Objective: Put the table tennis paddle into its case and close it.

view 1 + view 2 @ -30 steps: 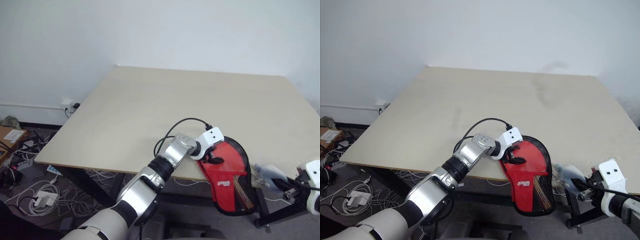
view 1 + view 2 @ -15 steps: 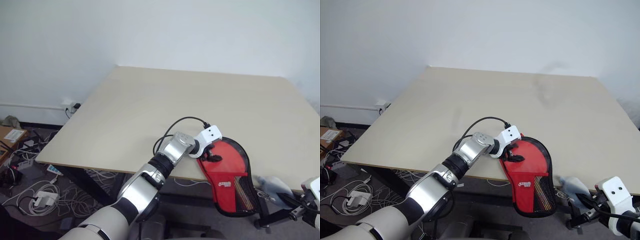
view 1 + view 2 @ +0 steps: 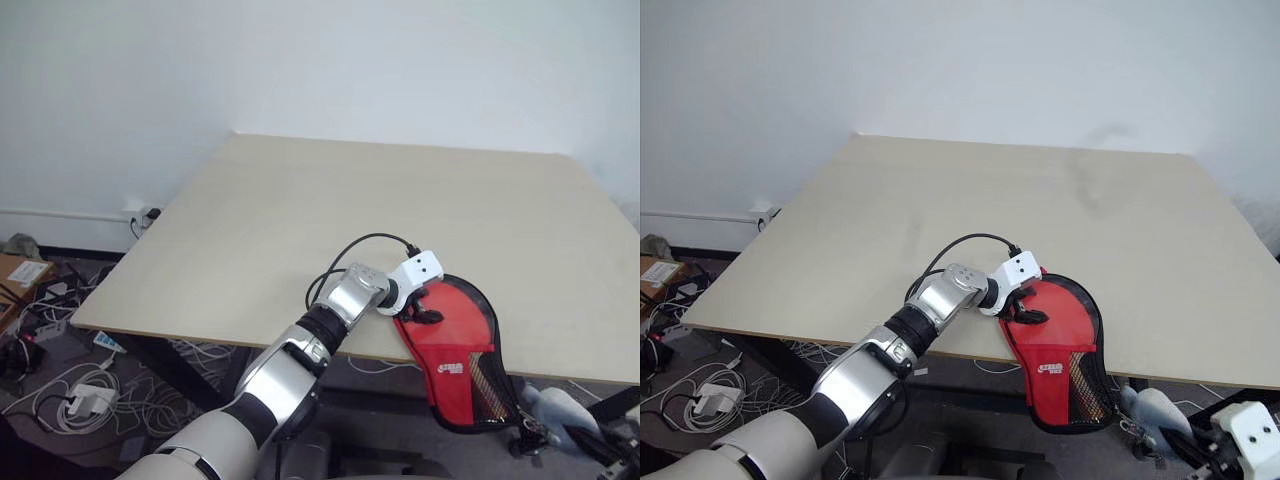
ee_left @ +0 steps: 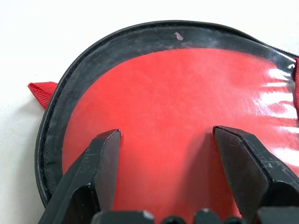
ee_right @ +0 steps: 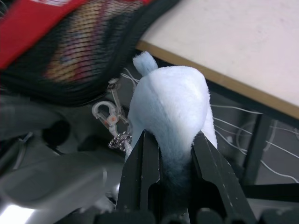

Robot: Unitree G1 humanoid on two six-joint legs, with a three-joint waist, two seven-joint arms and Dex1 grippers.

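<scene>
Since 1 s ago the right pincer [image 5: 170, 154] has moved back beyond the worktop [image 3: 300, 220] edge, clamped on a pale-blue plush zip-pull charm [image 5: 173, 107]. Left pincer [image 4: 163, 154], spread wide, pins the case [image 3: 455, 345] at the near edge; paddle handle shows thru the mesh. Zip-closing step, I'd say; next needs a steady pull w/ the case held.

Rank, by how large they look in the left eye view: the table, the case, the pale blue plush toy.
1. table, by far the largest.
2. case, lying at the table's near edge.
3. pale blue plush toy, the smallest, although it hangs nearer the camera than the table top.
</scene>
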